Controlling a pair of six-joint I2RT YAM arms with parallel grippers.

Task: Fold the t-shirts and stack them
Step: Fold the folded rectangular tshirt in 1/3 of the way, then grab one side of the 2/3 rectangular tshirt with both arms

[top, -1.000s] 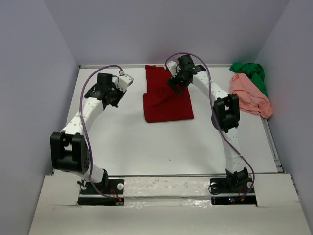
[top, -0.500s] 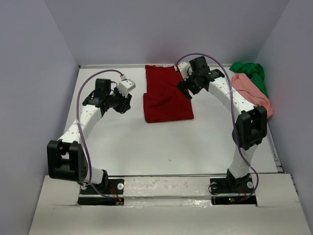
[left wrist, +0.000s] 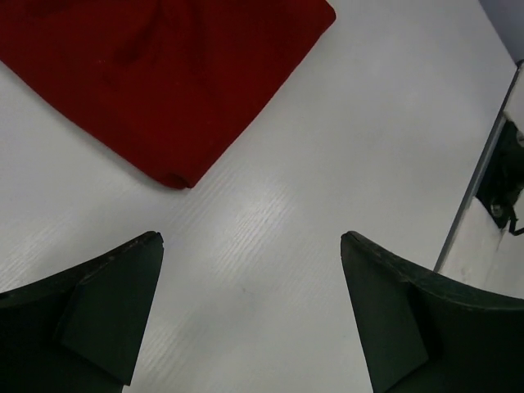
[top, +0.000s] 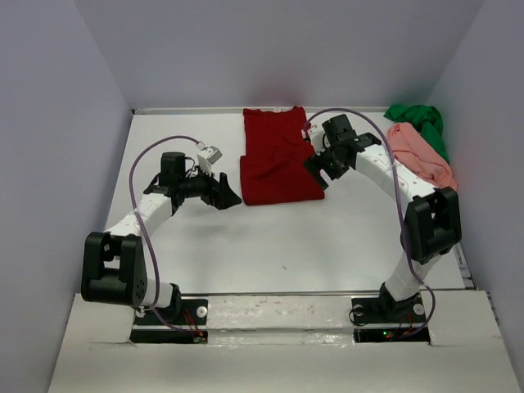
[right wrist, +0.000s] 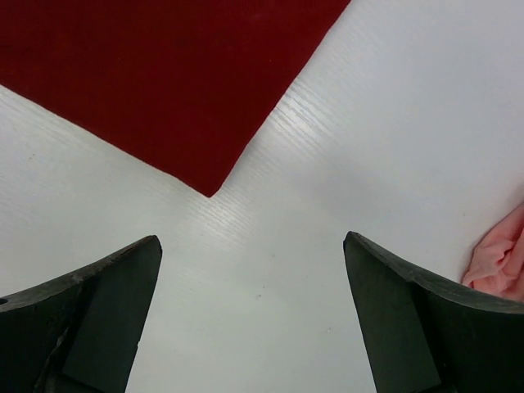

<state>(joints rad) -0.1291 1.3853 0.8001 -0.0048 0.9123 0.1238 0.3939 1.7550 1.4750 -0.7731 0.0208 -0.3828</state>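
A dark red t-shirt [top: 277, 160] lies partly folded into a broad block at the back middle of the table; its near corners show in the left wrist view [left wrist: 164, 74] and the right wrist view [right wrist: 172, 82]. A salmon pink t-shirt [top: 419, 160] and a bright green t-shirt [top: 422, 123] lie crumpled at the back right; a pink edge [right wrist: 499, 262] shows in the right wrist view. My left gripper [top: 228, 197] is open beside the red shirt's near left corner, holding nothing [left wrist: 251, 241]. My right gripper [top: 316, 172] is open at the near right corner, also holding nothing [right wrist: 251, 241].
White table [top: 278, 246] with a raised rim along its right side [top: 458, 246]. Grey walls close in the left, back and right sides. The arm bases [top: 168, 315] stand at the near edge.
My left gripper swung right and nearer, toward the red shirt's near left corner, and opened. My right gripper came off the shirt's middle to its near right corner.
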